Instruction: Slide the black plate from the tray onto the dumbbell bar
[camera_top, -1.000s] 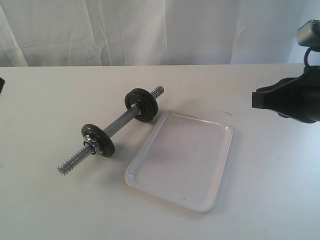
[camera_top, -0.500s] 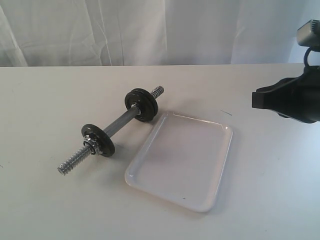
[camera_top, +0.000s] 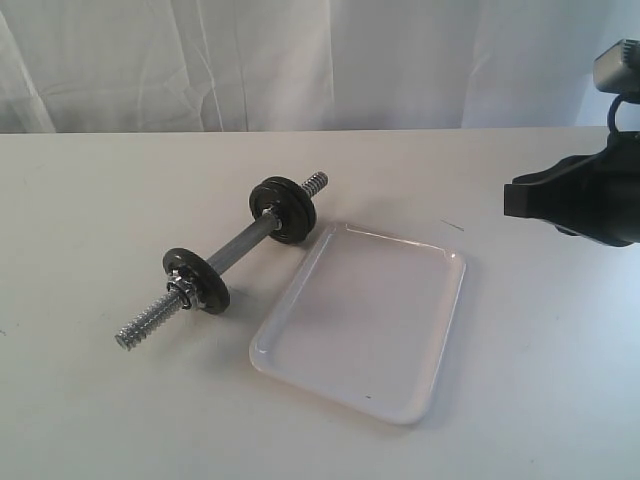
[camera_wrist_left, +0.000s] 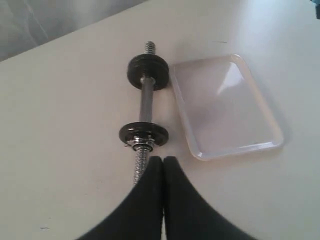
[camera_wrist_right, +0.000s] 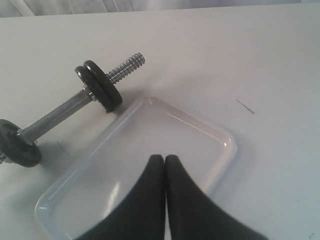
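Observation:
The dumbbell bar (camera_top: 240, 243) lies slantwise on the table, chrome with threaded ends, just left of the white tray (camera_top: 440, 330). Nothing lies in the tray (camera_wrist_right: 222, 137). One black disc (camera_top: 197, 280) sits near the bar's near end. At the far end two black discs stand pressed together (camera_top: 284, 209); the outer, wider one, next to the thread, looks like the black plate (camera_wrist_right: 109, 90). My left gripper (camera_wrist_left: 163, 159) is shut and empty off to the left of the bar. My right gripper (camera_wrist_right: 165, 157) is shut and empty to the right of the tray.
The right arm's black body (camera_top: 580, 200) hangs at the right edge, above the table and apart from the tray. A white curtain (camera_top: 300, 60) closes off the back. A thin dark mark (camera_top: 453, 225) lies on the table beyond the tray.

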